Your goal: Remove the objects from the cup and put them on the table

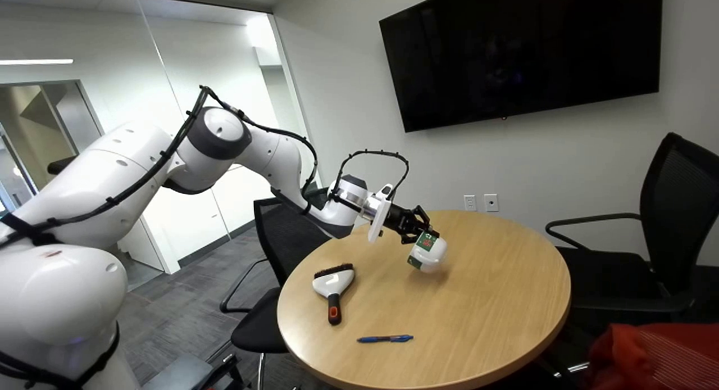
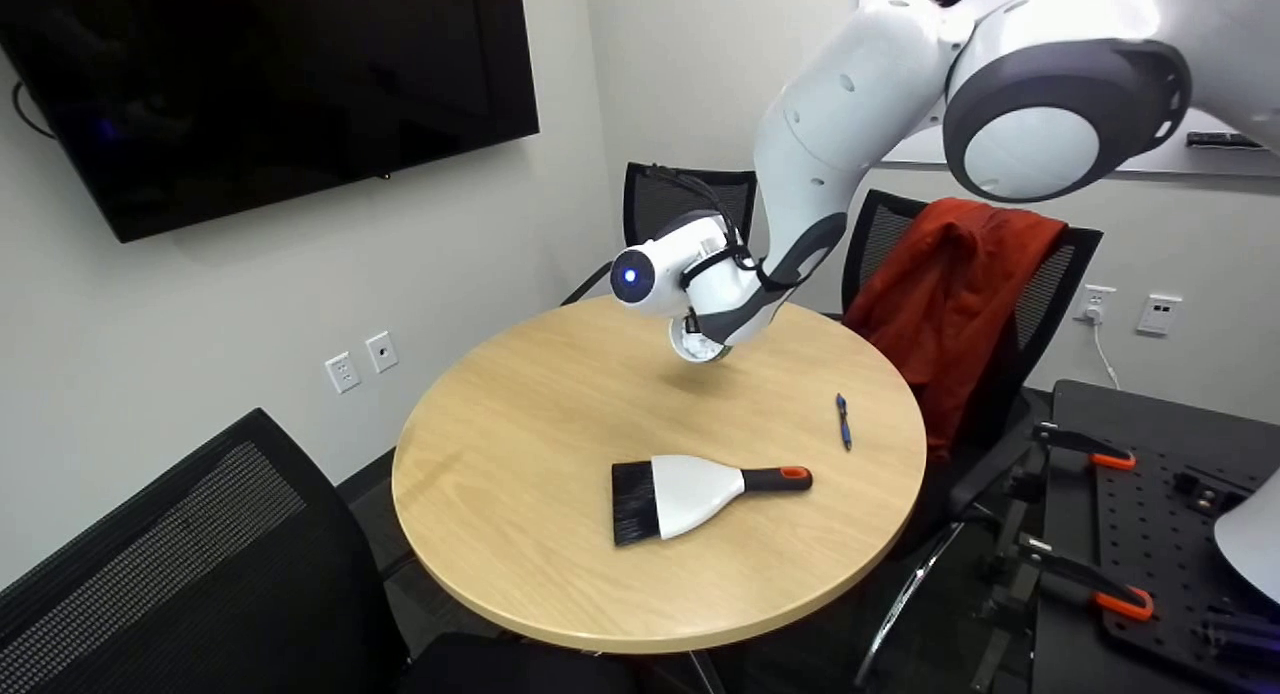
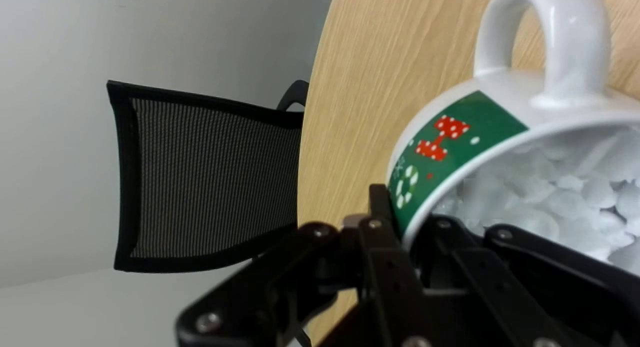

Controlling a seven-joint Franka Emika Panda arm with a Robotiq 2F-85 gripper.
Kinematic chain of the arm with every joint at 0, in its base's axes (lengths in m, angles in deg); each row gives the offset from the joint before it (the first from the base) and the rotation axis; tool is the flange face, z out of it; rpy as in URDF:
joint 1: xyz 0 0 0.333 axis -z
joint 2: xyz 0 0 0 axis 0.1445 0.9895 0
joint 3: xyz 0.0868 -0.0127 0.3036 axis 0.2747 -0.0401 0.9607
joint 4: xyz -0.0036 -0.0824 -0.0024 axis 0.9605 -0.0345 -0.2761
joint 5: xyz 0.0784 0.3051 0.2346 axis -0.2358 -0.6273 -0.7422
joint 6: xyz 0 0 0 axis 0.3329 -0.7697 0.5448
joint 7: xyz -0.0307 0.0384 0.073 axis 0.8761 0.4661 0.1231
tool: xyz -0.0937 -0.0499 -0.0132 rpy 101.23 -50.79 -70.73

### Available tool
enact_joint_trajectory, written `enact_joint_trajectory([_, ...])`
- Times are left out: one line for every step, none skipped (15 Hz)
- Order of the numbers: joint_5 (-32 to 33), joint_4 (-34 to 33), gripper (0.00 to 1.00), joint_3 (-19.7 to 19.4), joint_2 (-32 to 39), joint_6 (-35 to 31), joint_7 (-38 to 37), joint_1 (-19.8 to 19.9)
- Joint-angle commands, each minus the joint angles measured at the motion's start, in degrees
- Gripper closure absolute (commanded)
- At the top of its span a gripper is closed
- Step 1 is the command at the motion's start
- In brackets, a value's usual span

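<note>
The cup is a white mug with a green printed band (image 1: 429, 255), held tilted a little above the round tan wood table (image 1: 483, 322). Its mouth faces back toward the arm; it also shows in the other exterior picture (image 2: 674, 336) and in the wrist view (image 3: 460, 132), handle at the top. The objects, many small white pieces (image 3: 570, 207), fill the inside of the mug; they also show in an exterior view (image 2: 702, 348). My gripper (image 3: 410, 217) is shut on the mug's wall, one finger outside, one inside at the rim. The inner fingertip is hidden.
A brush with white head and black-orange handle (image 1: 334, 286) lies on the table, as does a blue pen (image 1: 385, 339); both show in both exterior views. Black chairs (image 1: 629, 266) stand around the table. A wall screen (image 1: 522, 53) hangs behind.
</note>
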Motion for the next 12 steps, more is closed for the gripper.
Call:
enact_joint_trajectory([6.45,-4.99,0.97,1.9,2.58,7.33,-3.04,1.66])
enact_joint_trajectory([8.12,-5.61,0.97,2.41,3.11,8.83,-3.76,2.0])
enact_joint_trajectory([9.86,-6.32,0.97,2.93,3.53,10.32,-4.29,2.43])
enact_joint_trajectory([11.5,-6.88,0.97,3.48,3.87,11.84,-4.62,2.9])
enact_joint_trajectory([13.16,-7.58,0.97,4.05,4.24,13.46,-4.62,3.46])
enact_joint_trajectory([14.79,-8.26,0.97,4.61,4.58,15.14,-4.24,4.01])
enact_joint_trajectory([16.25,-9.08,0.97,5.33,5.01,16.73,-4.04,4.68])
enact_joint_trajectory([17.76,-9.74,0.97,6.04,5.34,18.35,-3.81,5.22])
enact_joint_trajectory([19.26,-10.34,0.97,6.81,5.61,19.93,-3.62,5.83])
enact_joint_trajectory([20.67,-11.2,0.97,7.58,6.17,21.41,-3.48,6.48])
enact_joint_trajectory([22.07,-11.68,0.97,8.28,6.37,23.0,-3.3,6.94])
enact_joint_trajectory([23.38,-12.45,0.97,9.03,6.86,24.26,-3.14,7.53])
